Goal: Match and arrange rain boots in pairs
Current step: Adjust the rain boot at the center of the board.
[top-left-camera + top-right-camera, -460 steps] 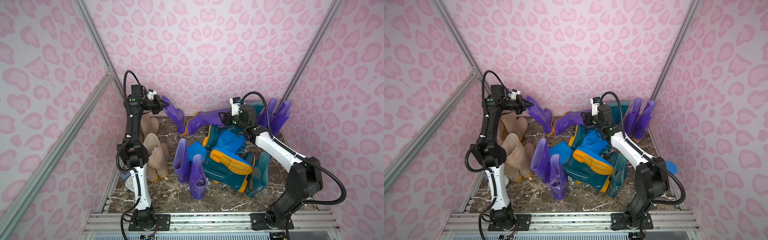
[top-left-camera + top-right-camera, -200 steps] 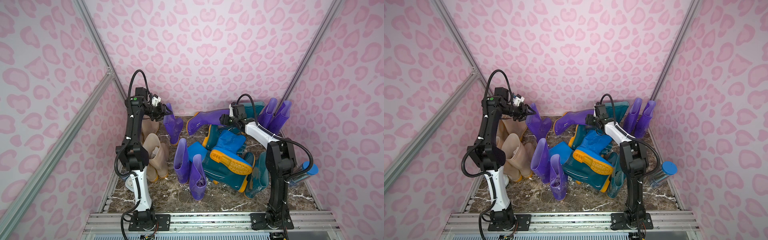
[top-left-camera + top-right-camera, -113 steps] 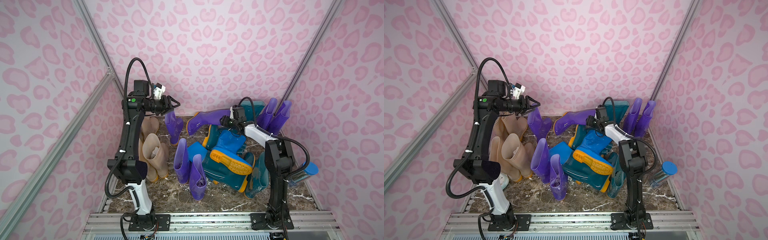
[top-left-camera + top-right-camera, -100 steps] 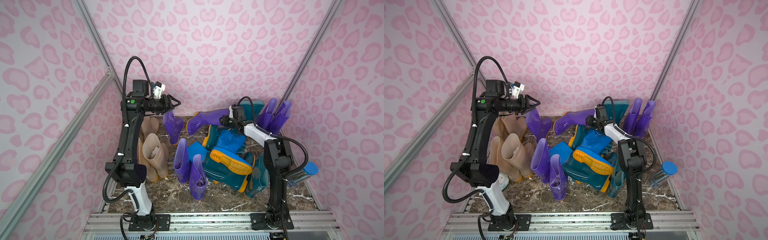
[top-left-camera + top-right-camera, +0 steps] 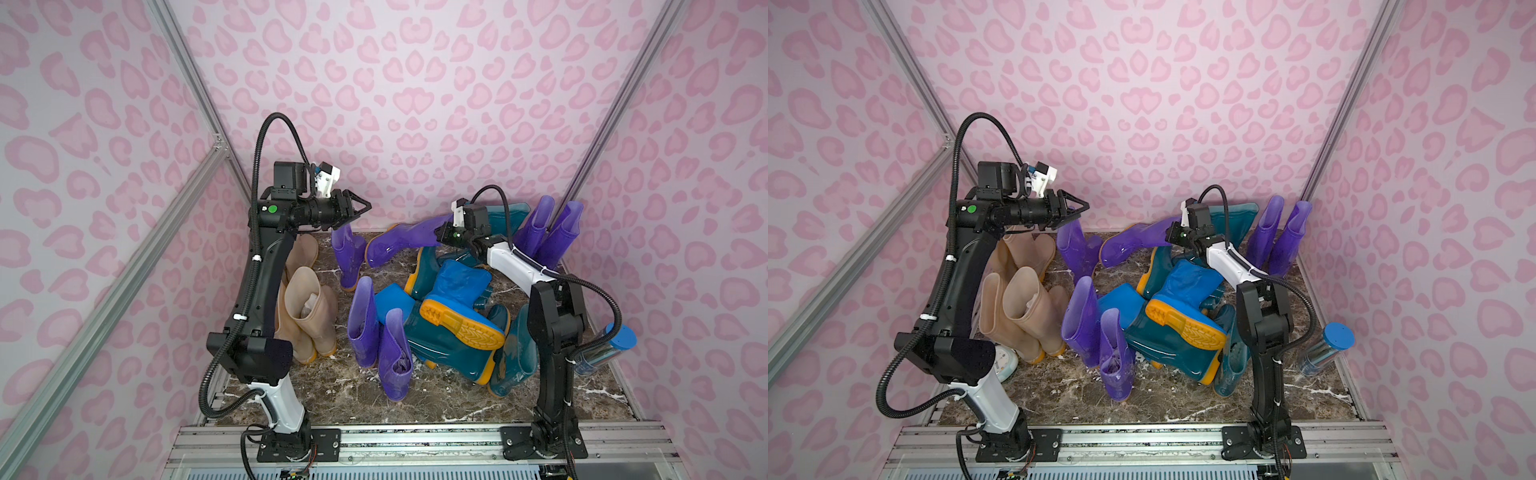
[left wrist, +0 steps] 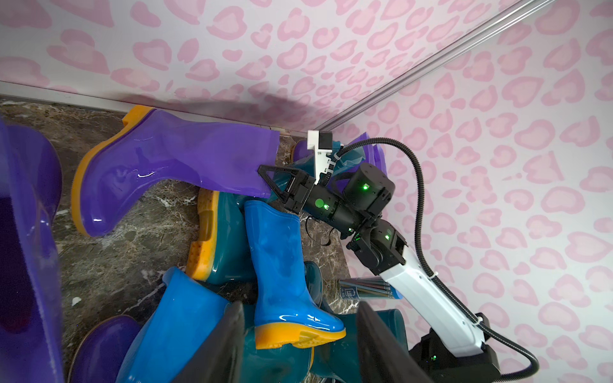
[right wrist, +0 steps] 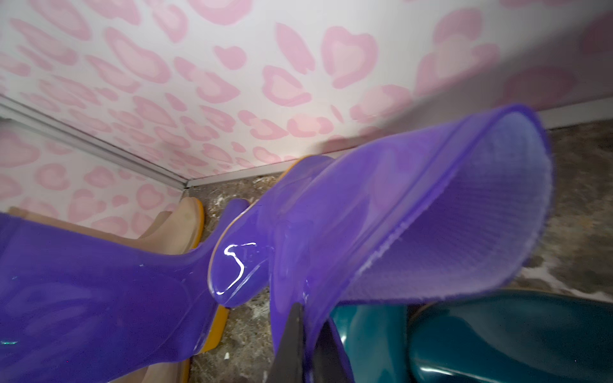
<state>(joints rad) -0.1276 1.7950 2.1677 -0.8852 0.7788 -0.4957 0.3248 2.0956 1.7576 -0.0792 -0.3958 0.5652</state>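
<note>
The marble floor (image 5: 436, 399) is crowded, pink walls (image 5: 415, 83) close. The toppled purple boot (image 5: 395, 247) points its sole at the standing purple boot (image 5: 349, 253), its shaft running away to the right gripper (image 6: 265, 182), clamped on the cuff. The left gripper (image 5: 363, 210) hangs above that standing boot, jaws apart, empty.

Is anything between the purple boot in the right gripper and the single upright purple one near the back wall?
Nothing visible: the held purple boot lies next to the upright purple boot, with only bare floor between.
</note>
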